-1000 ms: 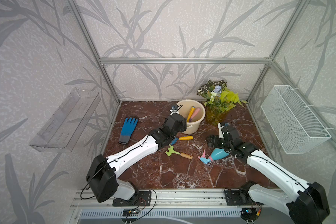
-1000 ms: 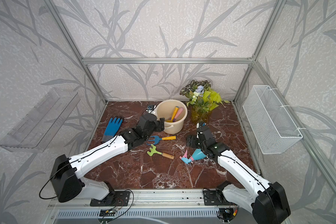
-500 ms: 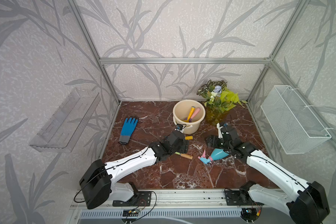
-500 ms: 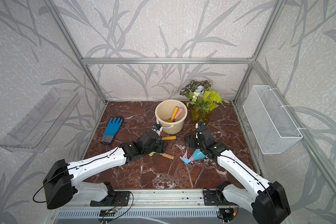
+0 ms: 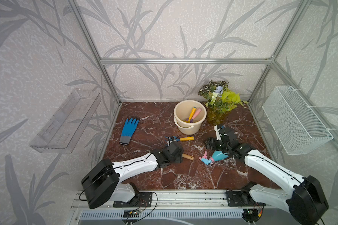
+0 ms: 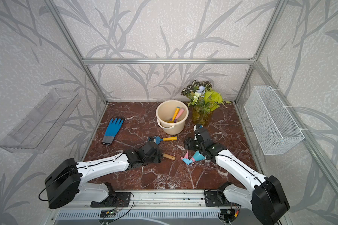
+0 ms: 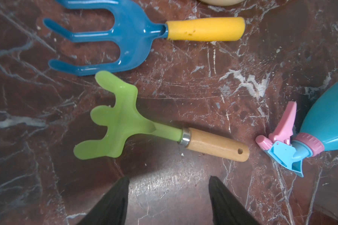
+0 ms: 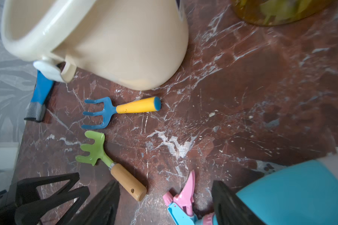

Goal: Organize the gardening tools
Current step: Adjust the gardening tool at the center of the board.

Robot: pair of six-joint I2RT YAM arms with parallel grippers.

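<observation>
The green wood-handled rake (image 7: 125, 124) lies flat on the marble floor. My left gripper (image 7: 168, 181) hangs open just above it, nothing between its fingers. In both top views that gripper hides the rake's head and only the wooden handle (image 5: 188, 156) shows. The blue yellow-handled fork (image 5: 180, 138) lies just behind it. The light-blue spray bottle (image 5: 216, 156) lies on its side. Its pink trigger head (image 8: 183, 192) sits on the floor below my open right gripper (image 8: 165, 183). A yellow shovel (image 5: 192, 112) and a pink-handled scoop (image 5: 197, 113) stand in the cream bucket (image 5: 187, 128).
A blue glove (image 5: 128, 130) lies at the left of the floor. A potted plant (image 5: 219, 105) stands right of the bucket. A white wire basket (image 5: 295, 120) hangs on the right wall and a clear shelf (image 5: 66, 120) on the left wall.
My left arm has drawn back from the bucket and come down over the rake. The right arm has stayed by the spray bottle, its jaws a little narrower.
</observation>
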